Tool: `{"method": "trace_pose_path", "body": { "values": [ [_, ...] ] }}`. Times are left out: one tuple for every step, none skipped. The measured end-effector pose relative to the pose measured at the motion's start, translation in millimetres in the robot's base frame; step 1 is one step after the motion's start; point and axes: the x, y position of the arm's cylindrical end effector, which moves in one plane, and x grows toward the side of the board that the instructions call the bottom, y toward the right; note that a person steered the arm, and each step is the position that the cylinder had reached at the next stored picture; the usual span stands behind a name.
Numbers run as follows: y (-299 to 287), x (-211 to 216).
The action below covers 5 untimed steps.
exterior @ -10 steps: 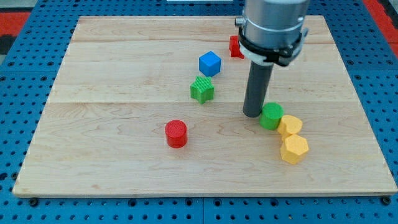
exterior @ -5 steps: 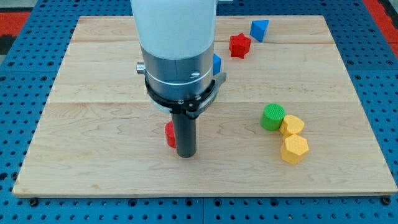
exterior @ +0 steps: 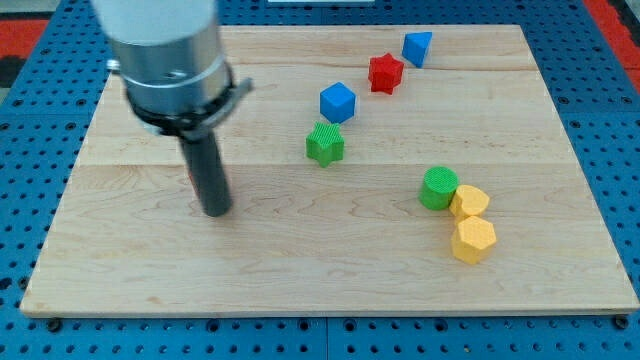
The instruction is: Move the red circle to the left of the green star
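Note:
The green star [exterior: 324, 143] lies near the board's middle. My tip [exterior: 215, 211] rests on the board well to the star's left and a little lower. The red circle is almost wholly hidden behind the rod; only a thin red sliver [exterior: 188, 177] shows at the rod's left edge, above the tip. That sliver lies left of the green star and slightly below its level.
A blue cube [exterior: 338, 102] sits just above and right of the star. A red star [exterior: 385, 73] and a blue block [exterior: 417, 46] lie toward the top right. A green circle [exterior: 438, 187] touches the upper of two yellow blocks [exterior: 467, 202] [exterior: 473, 240] at the right.
The rod swept from beside the green circle leftward across the board. The red circle went from the lower middle to the left, now hidden behind the rod. Other blocks stayed put.

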Motion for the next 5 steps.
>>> {"method": "trace_pose_path", "body": {
  "values": [
    [-9, -13],
    [-34, -7],
    [-80, -8],
    [-16, -26],
    [30, -53]
  ]
}}
